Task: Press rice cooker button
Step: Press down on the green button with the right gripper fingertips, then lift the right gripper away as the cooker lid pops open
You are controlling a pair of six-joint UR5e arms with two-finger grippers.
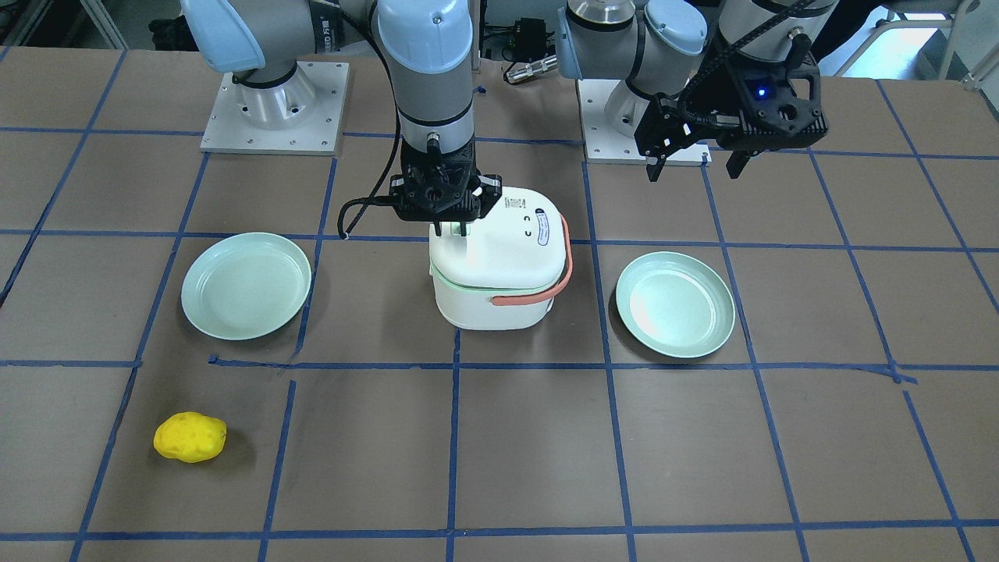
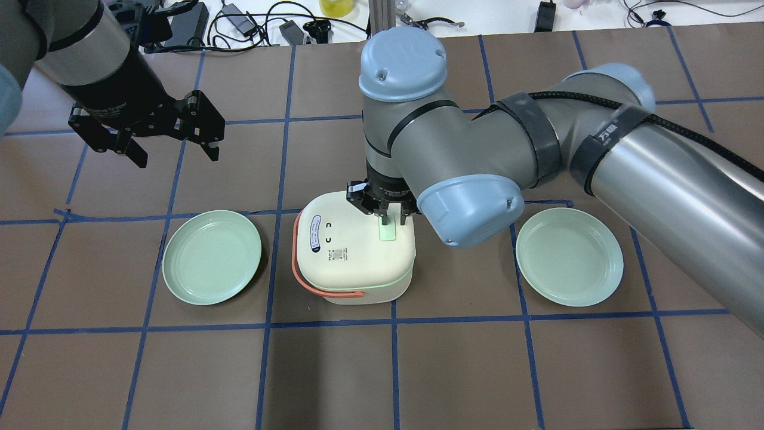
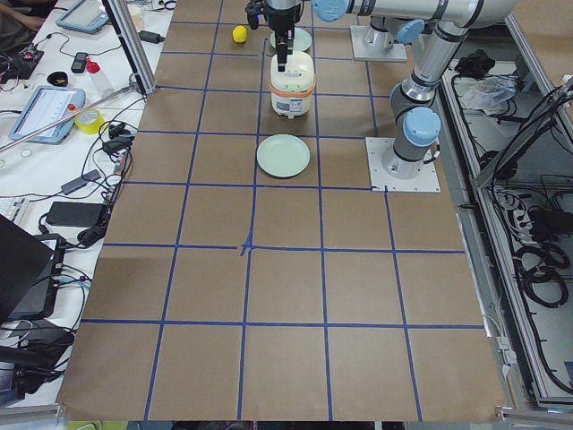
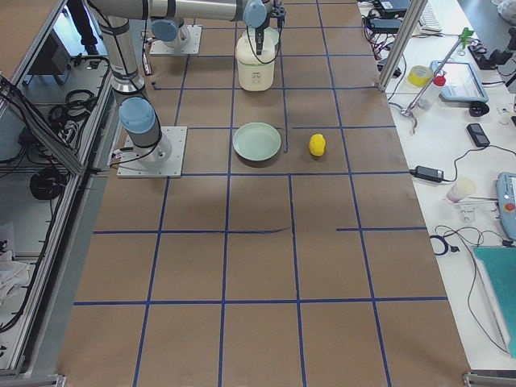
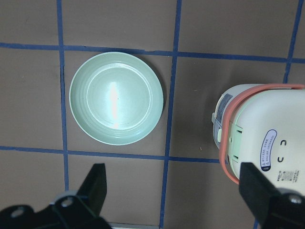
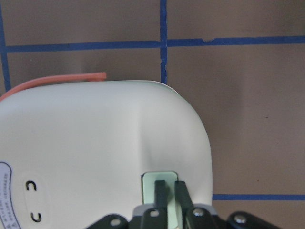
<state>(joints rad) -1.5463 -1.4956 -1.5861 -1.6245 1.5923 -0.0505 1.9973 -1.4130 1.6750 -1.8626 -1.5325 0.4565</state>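
The white rice cooker (image 2: pixel 352 251) with an orange handle stands mid-table; it also shows in the front view (image 1: pixel 499 265). Its pale mint button (image 2: pixel 388 232) sits on the lid's top near the edge. My right gripper (image 2: pixel 390 220) is shut, its fingertips (image 6: pixel 167 188) together on the button (image 6: pixel 153 180) from above. In the front view the right gripper (image 1: pixel 451 229) hides most of the button. My left gripper (image 2: pixel 174 152) is open and empty, held in the air to the cooker's far left; the left wrist view shows the cooker (image 5: pixel 262 133) below.
Two mint-green plates flank the cooker (image 2: pixel 212 257) (image 2: pixel 569 256). A yellow sponge-like lump (image 1: pixel 190 437) lies near the operators' side of the table. Blue tape lines grid the brown tabletop. The arm bases (image 1: pixel 275 109) stand at the robot's edge.
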